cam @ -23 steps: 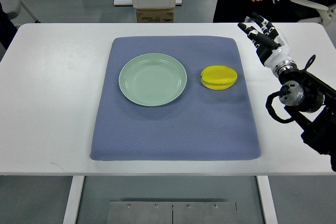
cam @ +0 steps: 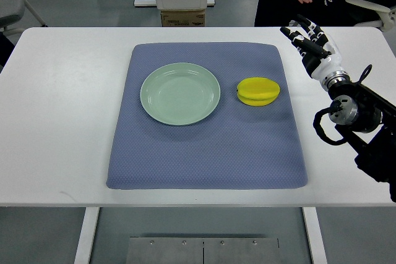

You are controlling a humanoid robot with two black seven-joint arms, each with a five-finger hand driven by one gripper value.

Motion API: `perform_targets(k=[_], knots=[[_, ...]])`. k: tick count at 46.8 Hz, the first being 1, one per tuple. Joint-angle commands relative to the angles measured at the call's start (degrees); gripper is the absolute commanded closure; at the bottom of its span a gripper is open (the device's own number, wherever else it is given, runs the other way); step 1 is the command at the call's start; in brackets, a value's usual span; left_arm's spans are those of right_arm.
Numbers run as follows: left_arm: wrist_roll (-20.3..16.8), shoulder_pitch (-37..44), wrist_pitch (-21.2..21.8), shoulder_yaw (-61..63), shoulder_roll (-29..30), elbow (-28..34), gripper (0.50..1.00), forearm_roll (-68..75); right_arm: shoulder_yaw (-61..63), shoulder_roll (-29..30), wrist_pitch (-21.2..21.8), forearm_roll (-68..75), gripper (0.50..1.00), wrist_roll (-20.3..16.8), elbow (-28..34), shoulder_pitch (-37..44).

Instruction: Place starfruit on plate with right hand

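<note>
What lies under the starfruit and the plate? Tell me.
Both the starfruit and the plate rest on a blue mat, which lies on the white table. Only the patches of mat directly beneath them are hidden.

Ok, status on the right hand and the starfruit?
Right hand open, off mat. Yellow starfruit on blue mat, beside empty green plate. Path clear.

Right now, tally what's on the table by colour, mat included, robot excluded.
Yellow: 1, the starfruit
Pale green: 1, the plate
Blue-grey: 1, the mat
Total: 3. The right hand holds nothing, fingers open, off the mat's far right corner.
</note>
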Motion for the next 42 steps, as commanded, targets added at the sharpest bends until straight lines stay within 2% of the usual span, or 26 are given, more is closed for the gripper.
perform_targets(k=[1,35,42], knots=[[0.0,0.0,0.0,-0.1,0.0,0.0,0.500,0.0,0.1,0.0,0.0,0.0,0.500,0.0,0.0,0.0],[0.0,0.0,0.0,-0.1,0.0,0.0,0.500,0.0,0.1,-0.8,-0.1,0.0,0.500,0.3,-0.2,0.4],[0.0,0.0,0.0,-0.1,0.0,0.0,0.500,0.0,0.1,-0.8,-0.1,0.0,0.500,3.8,-0.5,0.7]])
